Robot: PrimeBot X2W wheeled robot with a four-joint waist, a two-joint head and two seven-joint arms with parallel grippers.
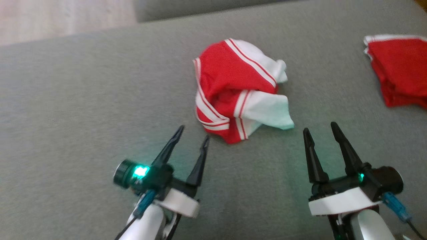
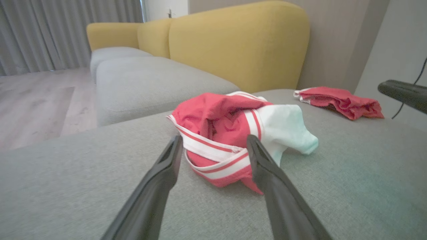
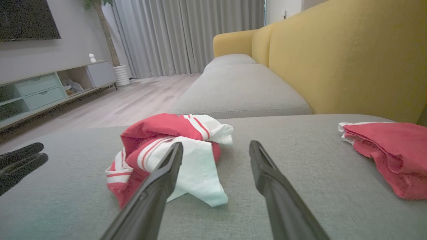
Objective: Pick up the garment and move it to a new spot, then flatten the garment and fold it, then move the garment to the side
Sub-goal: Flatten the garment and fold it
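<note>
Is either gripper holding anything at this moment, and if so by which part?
Nothing is held: left gripper and right gripper both stand open and empty, near the crumpled garment.

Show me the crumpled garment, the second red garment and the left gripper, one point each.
crumpled garment [image 1: 230,80], head view, its red middle part.
second red garment [image 1: 398,71], head view, its red upper surface.
left gripper [image 1: 194,132], head view, midway between its open fingertips.

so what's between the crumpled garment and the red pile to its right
Just bare grey cushion between the crumpled garment and the red pile, seen in the head view.
</note>
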